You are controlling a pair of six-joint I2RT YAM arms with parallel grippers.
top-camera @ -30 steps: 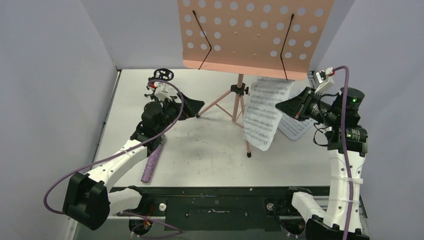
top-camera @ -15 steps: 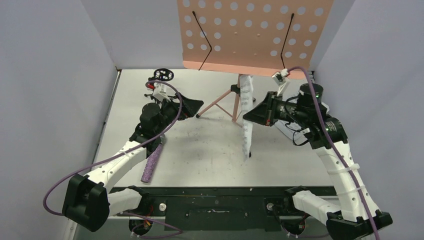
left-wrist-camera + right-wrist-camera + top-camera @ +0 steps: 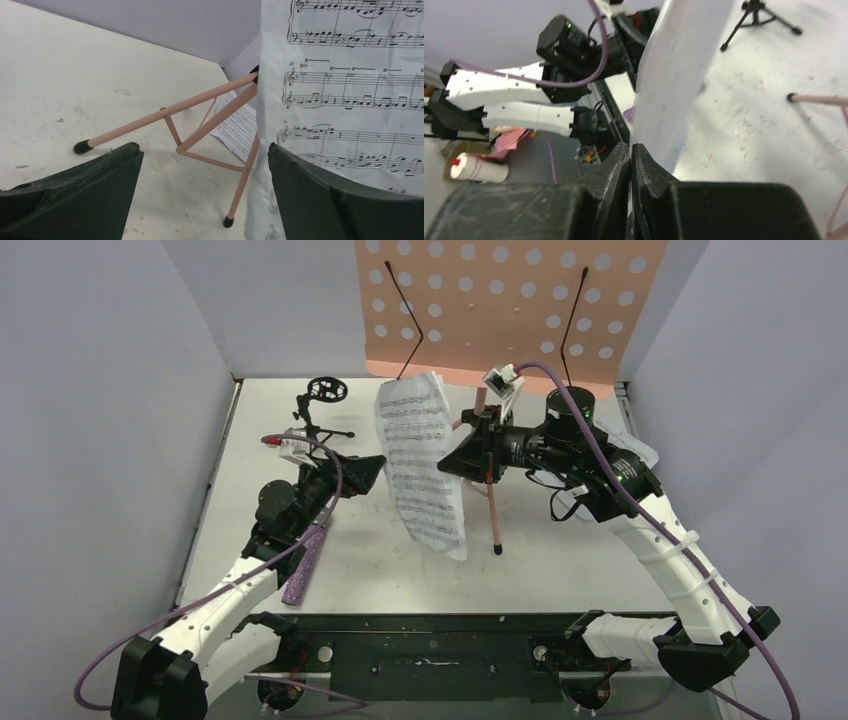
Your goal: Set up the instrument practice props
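Above the middle of the tabletop [image 3: 560, 545], the right hand [image 3: 445, 463] is holding a white sheet-music page [image 3: 418, 470], its fingers clamped together on the page's edge, near the pink music stand [image 3: 510, 310]. The left hand [image 3: 372, 468] is hovering just beside the page, fingers wide apart. The purple microphone [image 3: 304, 562] is lying by the left arm.

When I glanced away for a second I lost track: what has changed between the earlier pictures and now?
The right gripper, shut on a sheet-music page, swung it leftward from right of the music stand pole to left of it, toward the left gripper. The left gripper, open, drew back slightly toward the near edge. The music stand, microphone and mic stand stayed put.
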